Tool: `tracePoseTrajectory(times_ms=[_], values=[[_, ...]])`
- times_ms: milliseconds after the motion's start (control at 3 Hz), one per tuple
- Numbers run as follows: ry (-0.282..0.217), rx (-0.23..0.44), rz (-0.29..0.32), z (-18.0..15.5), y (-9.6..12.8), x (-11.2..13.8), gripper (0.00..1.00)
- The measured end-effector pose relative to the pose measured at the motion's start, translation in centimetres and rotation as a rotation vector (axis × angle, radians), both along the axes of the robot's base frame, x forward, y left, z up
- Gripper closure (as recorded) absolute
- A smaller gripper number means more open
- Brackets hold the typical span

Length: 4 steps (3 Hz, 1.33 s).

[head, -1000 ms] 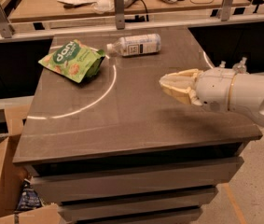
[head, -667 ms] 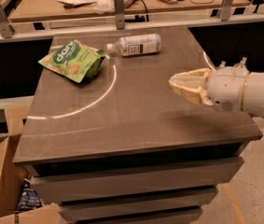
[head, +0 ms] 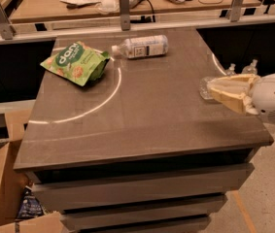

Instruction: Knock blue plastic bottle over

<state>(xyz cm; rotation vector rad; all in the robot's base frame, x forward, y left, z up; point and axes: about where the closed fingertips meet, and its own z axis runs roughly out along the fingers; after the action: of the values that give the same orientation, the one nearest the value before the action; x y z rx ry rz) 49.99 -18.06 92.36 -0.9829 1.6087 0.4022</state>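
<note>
My gripper [head: 211, 87], cream-coloured on a white wrist, reaches in from the right and hovers over the right edge of the grey table [head: 142, 130]. A small piece of clear plastic [head: 204, 88] shows right at its tip, low on the table edge. The rest of that piece is hidden behind the gripper, so I cannot tell whether it is the blue plastic bottle. A clear bottle with a wide white label [head: 141, 46] lies on its side at the back of the table, far from the gripper.
A green snack bag [head: 76, 63] lies at the back left. Two small clear bottles with pointed tops [head: 241, 69] stand beyond the right edge. A railing with metal posts [head: 124, 4] runs behind. Cardboard boxes [head: 1, 178] sit on the floor at the left.
My gripper has moved to the right, from over the table's right half to its right edge. The labelled bottle and the snack bag have not moved.
</note>
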Motion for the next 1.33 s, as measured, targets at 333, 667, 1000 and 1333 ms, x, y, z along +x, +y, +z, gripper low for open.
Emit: tracePoseTrajectory(times_ms=[333,667,1000,1333], values=[[0.030,-0.012,-0.050,-0.1,-2.8,-2.0,1.00],[0.072,-0.026,-0.087,-0.5,-4.8,-4.3,1.00],[0.159,-0.041,-0.099,-2.3,-5.9,-7.5,1.00],[0.218,-0.041,-0.089,-3.6,-6.0,-9.0,1.00]])
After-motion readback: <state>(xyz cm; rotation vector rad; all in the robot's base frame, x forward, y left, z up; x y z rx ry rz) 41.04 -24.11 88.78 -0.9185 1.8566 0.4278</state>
